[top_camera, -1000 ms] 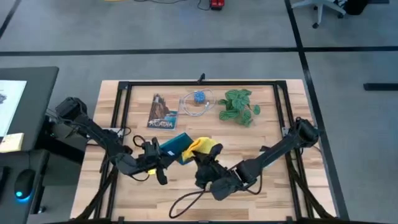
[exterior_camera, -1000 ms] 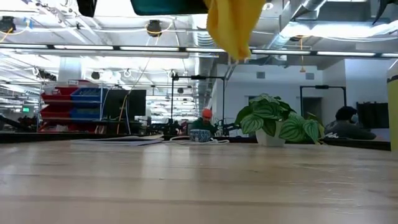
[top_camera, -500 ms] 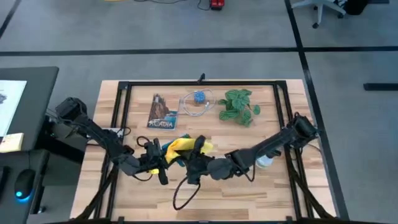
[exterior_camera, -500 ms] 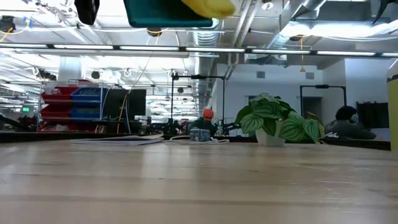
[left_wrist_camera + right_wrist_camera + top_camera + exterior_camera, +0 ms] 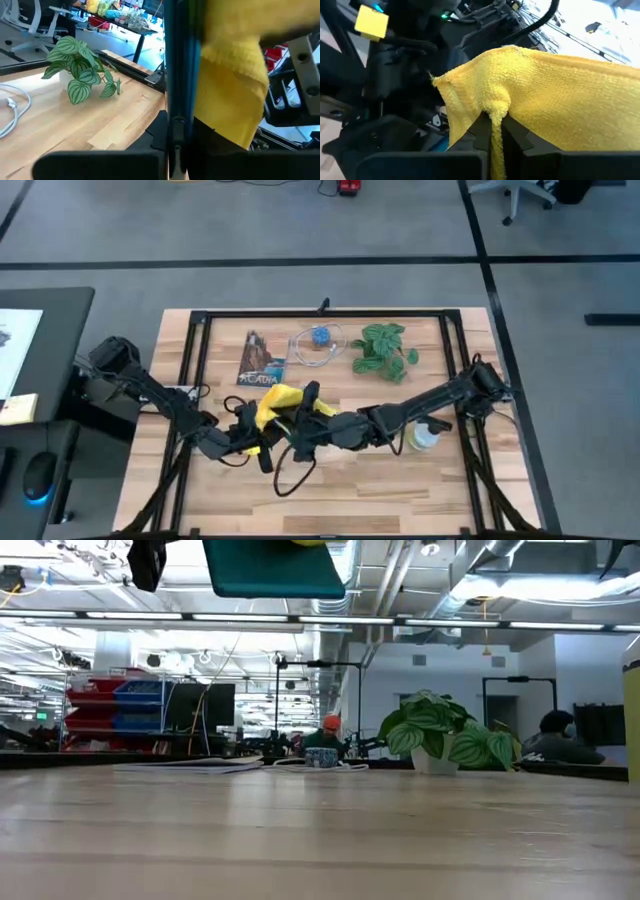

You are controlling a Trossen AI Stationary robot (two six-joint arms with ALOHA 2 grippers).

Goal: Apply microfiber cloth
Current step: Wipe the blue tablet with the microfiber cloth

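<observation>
Right gripper: fingers pinched shut on a fold of the microfiber cloth, fabric bunched into a ridge between the tips. In the high view this gripper sits at the table's middle, reaching across toward the left arm.

Cloth: bright yellow, nubby looped pile, hemmed edge visible, soft and rumpled, not flat. From above, the cloth drapes over the tablet, held clear of the table; its long axis runs roughly left to right across the table, with one end sagging toward the left gripper.

Left gripper: closed on the edge of the tablet, which its wrist view shows edge-on as a dark slab with a teal side, standing between the fingers. The cloth lies against one face of it. In the low view the teal tablet hangs high above the wooden table, a sliver of yellow on top.

Farther back on the table: a potted plant, a brochure, a coiled white cable around a blue object. A bottle stands near the right arm.
</observation>
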